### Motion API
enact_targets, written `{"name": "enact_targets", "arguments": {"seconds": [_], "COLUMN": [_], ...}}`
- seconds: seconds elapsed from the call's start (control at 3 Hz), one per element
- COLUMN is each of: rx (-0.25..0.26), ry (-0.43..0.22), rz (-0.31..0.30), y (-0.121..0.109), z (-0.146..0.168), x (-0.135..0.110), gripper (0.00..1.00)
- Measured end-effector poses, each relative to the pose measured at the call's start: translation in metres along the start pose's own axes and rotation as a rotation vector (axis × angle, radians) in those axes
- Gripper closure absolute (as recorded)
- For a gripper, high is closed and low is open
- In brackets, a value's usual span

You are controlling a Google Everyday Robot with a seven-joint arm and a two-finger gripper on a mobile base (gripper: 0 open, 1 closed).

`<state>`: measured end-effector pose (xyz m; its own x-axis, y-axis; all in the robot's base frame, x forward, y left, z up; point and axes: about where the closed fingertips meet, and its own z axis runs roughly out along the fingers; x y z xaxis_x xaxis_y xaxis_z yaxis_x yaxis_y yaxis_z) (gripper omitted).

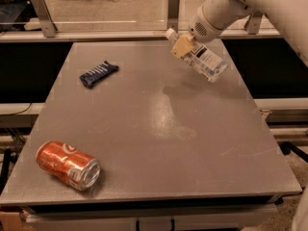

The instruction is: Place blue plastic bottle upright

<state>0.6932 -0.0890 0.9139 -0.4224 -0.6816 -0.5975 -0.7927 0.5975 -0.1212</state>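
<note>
The claw is clamped on the blue plastic bottle near its white cap. The bottle is in the air over the far right of the bench and tilted, cap up-left, base down-right. Orange can lies on its side near left — dark wrapper far left.

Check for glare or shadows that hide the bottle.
Camera view: pale glare streaks the table centre; the bottle, clamped in the pincer at the far right, throws a soft shadow beneath it; nothing hides it.
</note>
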Motion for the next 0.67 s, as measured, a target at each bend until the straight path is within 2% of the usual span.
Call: {"name": "enact_targets", "arguments": {"seconds": [0.33,0.67], "rx": [-0.076,-0.178], "ry": [-0.173,-0.354], "rz": [-0.074,-0.108], "y": [0.025,0.045], "z": [-0.029,-0.047], "x": [-0.037,-0.056], "gripper": [1.00,1.00]}}
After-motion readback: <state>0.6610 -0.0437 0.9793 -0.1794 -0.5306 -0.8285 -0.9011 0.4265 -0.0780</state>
